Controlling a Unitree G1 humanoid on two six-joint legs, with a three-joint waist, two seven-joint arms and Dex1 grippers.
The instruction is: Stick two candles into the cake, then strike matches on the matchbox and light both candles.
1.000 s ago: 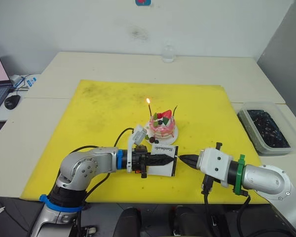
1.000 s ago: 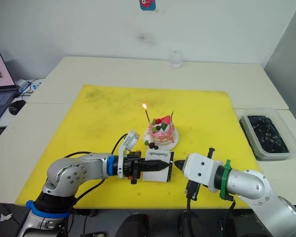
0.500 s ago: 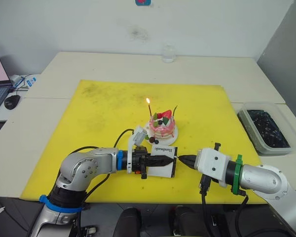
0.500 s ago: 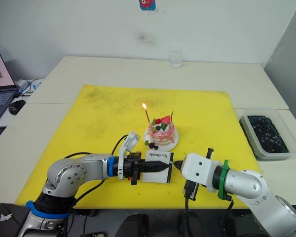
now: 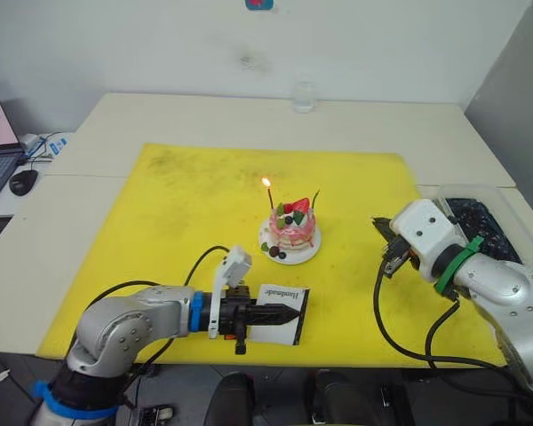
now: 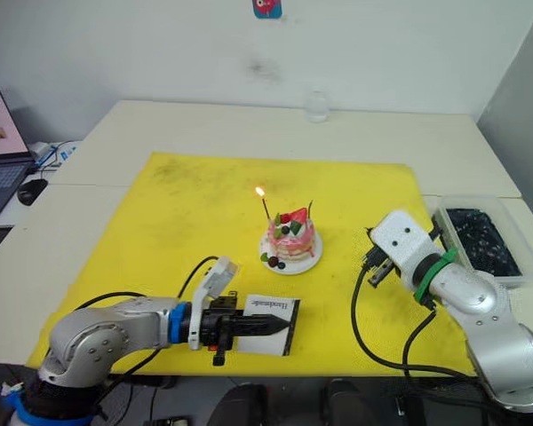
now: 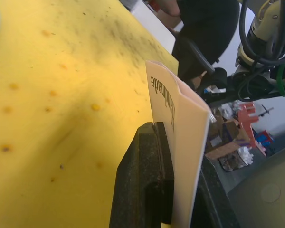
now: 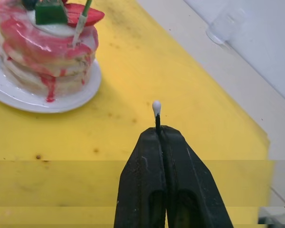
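Two candles stand in the cake [image 5: 292,232]; one candle [image 5: 269,196] burns, the green candle [image 8: 81,20] is unlit. My right gripper [image 8: 157,124] is clamped on a match [image 8: 156,109], its pale head unlit, beside the cake. My left gripper [image 7: 173,142] pinches the matchbox [image 5: 279,302] upright near the mat's front edge.

Cake [image 5: 292,230] mid-mat, one candle [image 5: 268,193] lit; matchbox [image 5: 281,315] clamped upright.

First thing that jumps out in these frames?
The lit candle flaming on the pink cake, mid yellow mat, with a second candle unlit beside it. Then the left gripper clamping the white matchbox at the mat's near edge, and the right gripper pinching a white-tipped match.
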